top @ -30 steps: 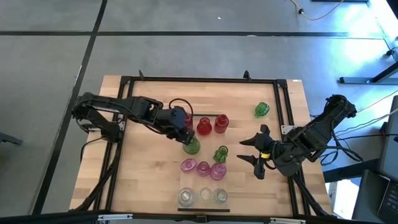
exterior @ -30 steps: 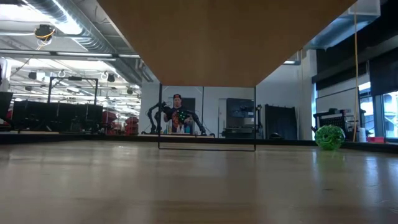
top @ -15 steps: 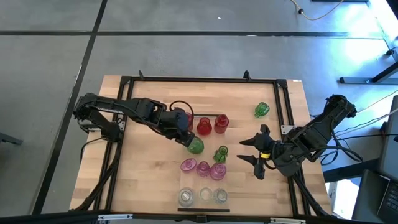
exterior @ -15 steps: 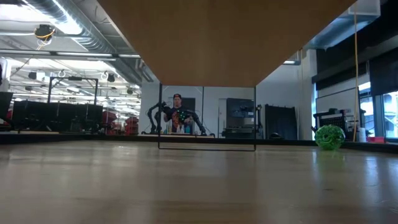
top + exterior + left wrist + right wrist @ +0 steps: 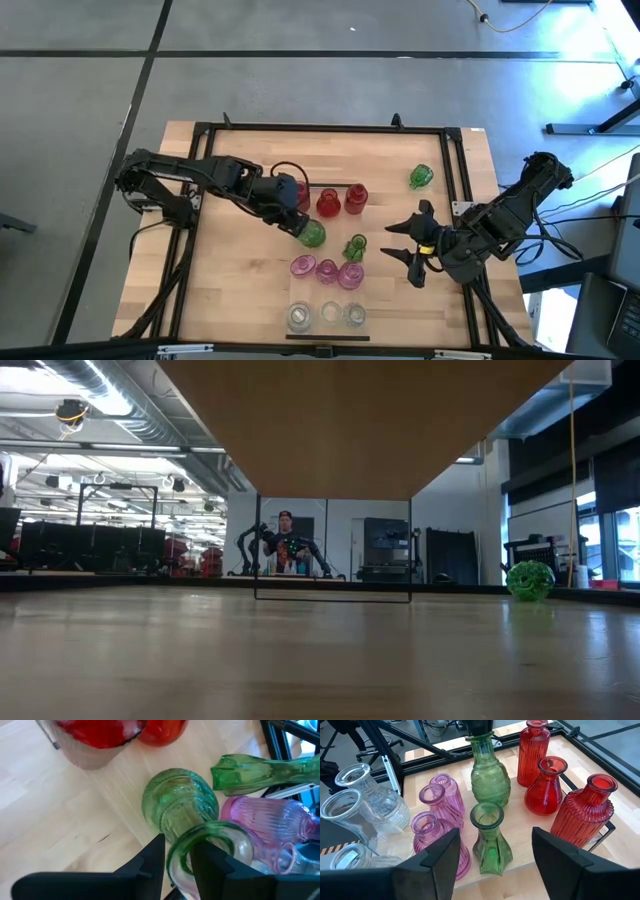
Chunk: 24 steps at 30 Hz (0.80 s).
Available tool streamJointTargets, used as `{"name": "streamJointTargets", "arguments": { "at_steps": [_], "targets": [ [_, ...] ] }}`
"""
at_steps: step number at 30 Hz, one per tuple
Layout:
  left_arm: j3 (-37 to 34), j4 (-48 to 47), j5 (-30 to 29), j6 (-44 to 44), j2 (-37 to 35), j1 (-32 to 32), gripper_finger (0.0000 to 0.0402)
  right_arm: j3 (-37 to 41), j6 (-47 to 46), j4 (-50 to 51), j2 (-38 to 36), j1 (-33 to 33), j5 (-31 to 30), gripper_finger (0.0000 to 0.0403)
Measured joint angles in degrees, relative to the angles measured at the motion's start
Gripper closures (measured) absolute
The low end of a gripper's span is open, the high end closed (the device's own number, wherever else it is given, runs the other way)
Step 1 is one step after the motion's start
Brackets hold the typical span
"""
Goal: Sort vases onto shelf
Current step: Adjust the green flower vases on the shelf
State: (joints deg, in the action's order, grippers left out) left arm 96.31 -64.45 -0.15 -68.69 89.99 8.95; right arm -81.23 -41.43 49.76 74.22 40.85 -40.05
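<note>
Green round-bellied vase (image 5: 312, 233) at the high view's centre stands beside the square green vase (image 5: 355, 246), the left gripper opening at its rim. Right gripper (image 5: 407, 242) waits spread at right.

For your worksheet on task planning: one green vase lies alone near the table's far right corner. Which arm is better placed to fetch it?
Probably the right. The right gripper is open and empty, on the lone green vase's side. The left gripper is letting go of another green vase by the red vases.
</note>
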Motion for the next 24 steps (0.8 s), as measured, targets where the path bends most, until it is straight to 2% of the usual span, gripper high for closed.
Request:
{"name": "streamJointTargets", "arguments": {
  "at_steps": [24],
  "targets": [
    [0.1,1.1,-0.3,-0.1,-2.1,-0.4,0.0319,0.0,1.3,0.0,0.0,0.0,0.0,0.0174]
  ]
}}
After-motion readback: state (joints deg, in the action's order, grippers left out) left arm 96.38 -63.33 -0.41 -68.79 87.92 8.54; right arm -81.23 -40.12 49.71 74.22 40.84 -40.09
